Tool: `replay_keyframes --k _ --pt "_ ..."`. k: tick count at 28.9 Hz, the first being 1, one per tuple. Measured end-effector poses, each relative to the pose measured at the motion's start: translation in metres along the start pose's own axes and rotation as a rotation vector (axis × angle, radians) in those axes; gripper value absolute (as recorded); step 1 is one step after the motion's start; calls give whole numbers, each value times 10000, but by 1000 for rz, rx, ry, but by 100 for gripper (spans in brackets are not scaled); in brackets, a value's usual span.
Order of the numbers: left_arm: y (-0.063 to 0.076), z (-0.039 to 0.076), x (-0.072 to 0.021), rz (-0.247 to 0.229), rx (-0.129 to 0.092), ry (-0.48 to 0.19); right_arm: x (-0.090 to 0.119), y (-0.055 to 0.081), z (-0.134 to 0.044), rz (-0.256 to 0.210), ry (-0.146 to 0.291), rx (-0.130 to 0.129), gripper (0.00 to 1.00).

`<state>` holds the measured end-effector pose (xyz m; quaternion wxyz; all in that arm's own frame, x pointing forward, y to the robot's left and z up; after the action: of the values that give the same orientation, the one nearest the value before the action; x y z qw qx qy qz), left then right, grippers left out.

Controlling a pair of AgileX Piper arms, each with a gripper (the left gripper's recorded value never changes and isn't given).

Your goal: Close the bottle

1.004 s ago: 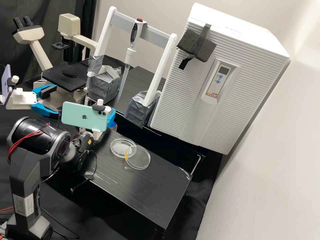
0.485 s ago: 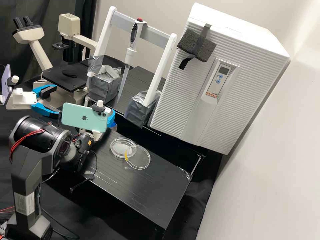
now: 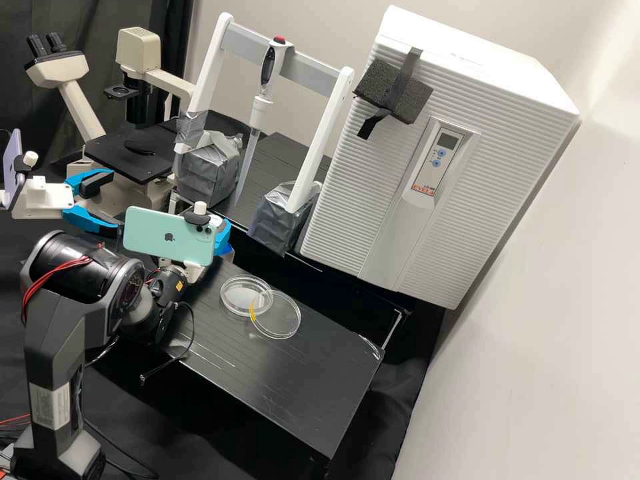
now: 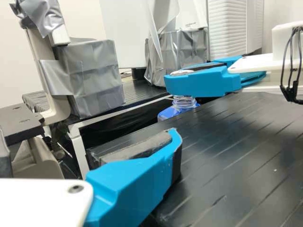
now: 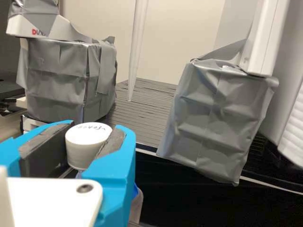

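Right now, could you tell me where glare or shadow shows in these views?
High view: the white cabinet casts a shadow on the wall; the petri dishes glint. Left wrist view: the black bench reflects pale streaks. Right wrist view: the white cap in the right hand is evenly lit.

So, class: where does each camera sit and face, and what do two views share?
High view: fixed above, looks down on the bench; grey arm shows.
Left wrist view: faces the bottle; own blue finger shows.
Right wrist view: faces the taped stand; right claw grips the cap.
Shared: both wrist views show the right claw.
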<state>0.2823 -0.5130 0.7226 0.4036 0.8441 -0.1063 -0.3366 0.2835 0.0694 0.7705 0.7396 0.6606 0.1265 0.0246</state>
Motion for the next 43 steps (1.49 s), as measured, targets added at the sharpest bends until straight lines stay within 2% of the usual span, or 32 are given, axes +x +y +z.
replay_keyframes --k 18,29,43 --pt "0 3 1 0 0 -1 -30 -11 -28 -4 8 1 0" --pt "2 27 14 2 -1 -7 -147 -6 -38 -7 5 8 0" --pt "2 27 14 2 -1 -7 -149 -10 -35 -8 4 9 0"
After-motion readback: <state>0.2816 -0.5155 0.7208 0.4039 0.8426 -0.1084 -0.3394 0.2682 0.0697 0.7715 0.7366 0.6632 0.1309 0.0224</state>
